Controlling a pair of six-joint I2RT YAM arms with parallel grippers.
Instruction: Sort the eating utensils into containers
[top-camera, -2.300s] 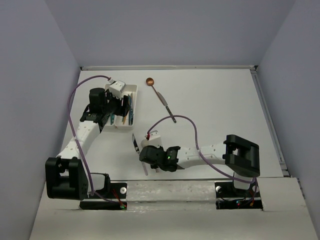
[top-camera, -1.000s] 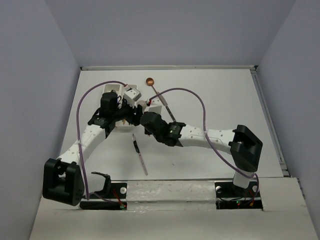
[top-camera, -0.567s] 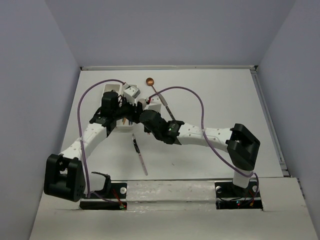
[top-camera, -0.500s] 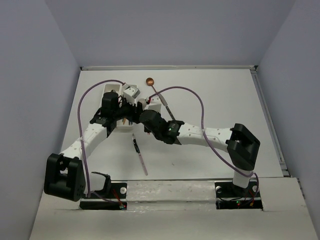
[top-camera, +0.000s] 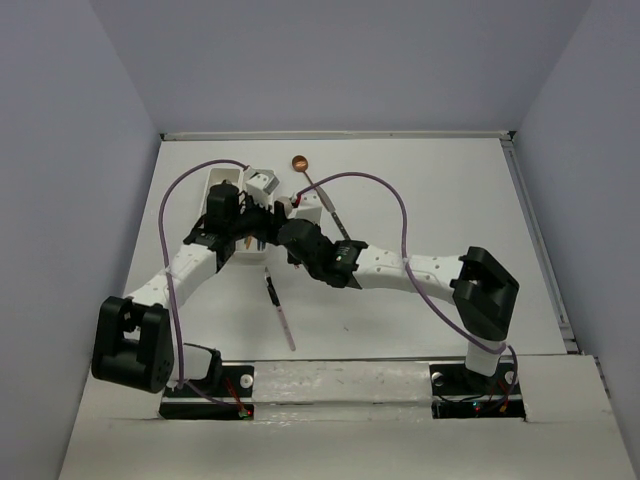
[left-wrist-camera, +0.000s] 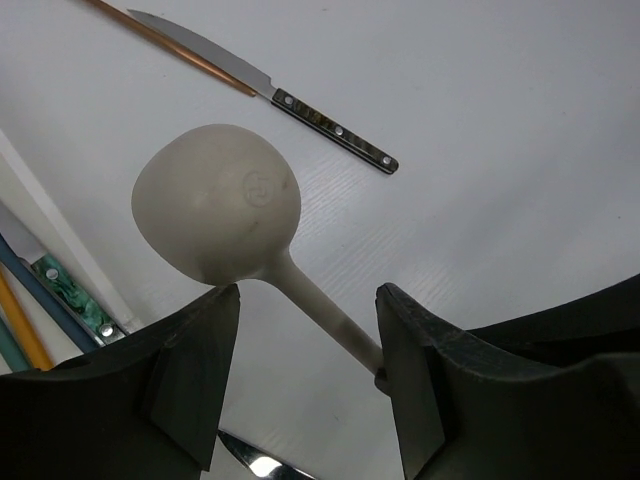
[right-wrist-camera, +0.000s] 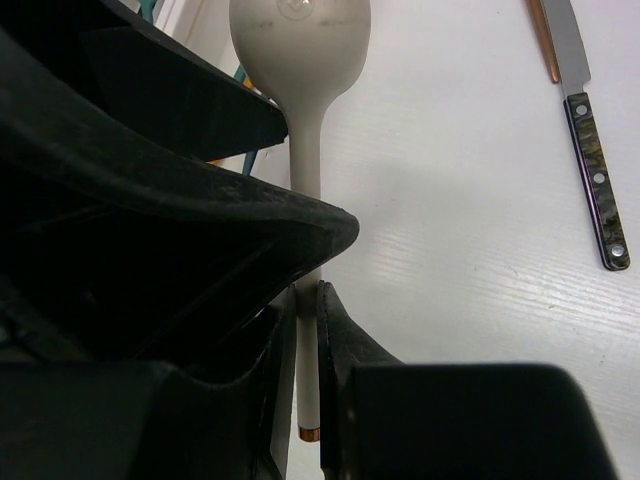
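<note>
My right gripper (right-wrist-camera: 307, 300) is shut on the handle of a beige spoon (right-wrist-camera: 300, 40) and holds it above the table beside the white tray (top-camera: 221, 181). My left gripper (left-wrist-camera: 305, 385) is open, and the spoon's handle (left-wrist-camera: 320, 310) passes between its jaws and touches the right finger (left-wrist-camera: 440, 380). In the top view both grippers, left (top-camera: 256, 222) and right (top-camera: 285, 224), meet at the tray's right side. The tray's edge (left-wrist-camera: 40, 225) shows teal and orange utensils (left-wrist-camera: 70, 285) inside. A second tray is visible.
A copper spoon (top-camera: 299, 162) and a dark-handled knife (left-wrist-camera: 335, 128) lie on the table beyond the grippers. Another knife (top-camera: 278, 305) lies nearer the arm bases. Purple cables loop over both arms.
The right arm carried the beige spoon from the near table up to the tray. The left gripper swung right from over the tray to meet it. In the last half second little moves.
</note>
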